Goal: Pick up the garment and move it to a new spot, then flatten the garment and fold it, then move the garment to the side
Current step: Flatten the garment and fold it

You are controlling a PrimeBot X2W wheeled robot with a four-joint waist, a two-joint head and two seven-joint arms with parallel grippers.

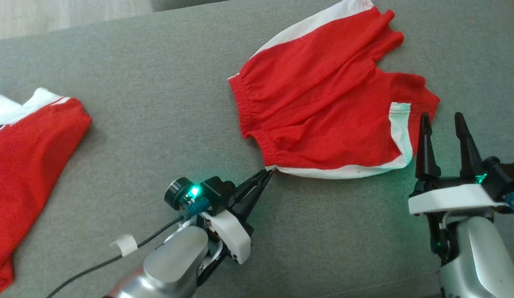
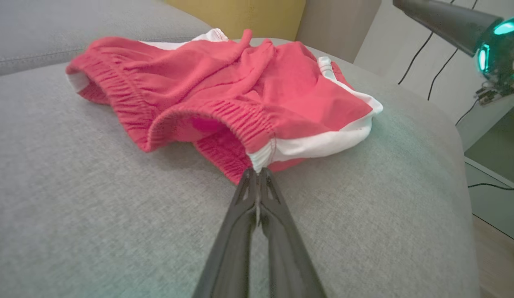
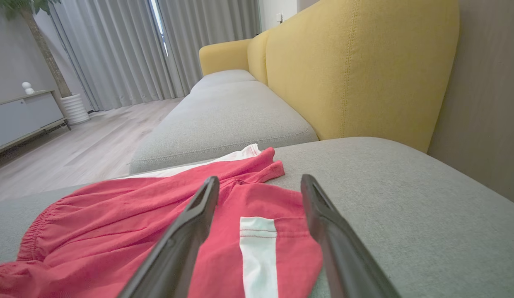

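Pinching a corner of the shorts (image 1: pixel 323 103), left jaws clamp; right jaws gape.

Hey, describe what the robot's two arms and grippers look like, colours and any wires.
Both the left gripper and right gripper have two long, tapering black fingers on a white mount. Forearms are smooth silver-grey. Each wrist carries a teal-green light. The left arm adds a blue plug and a black cable tagged with white tape.
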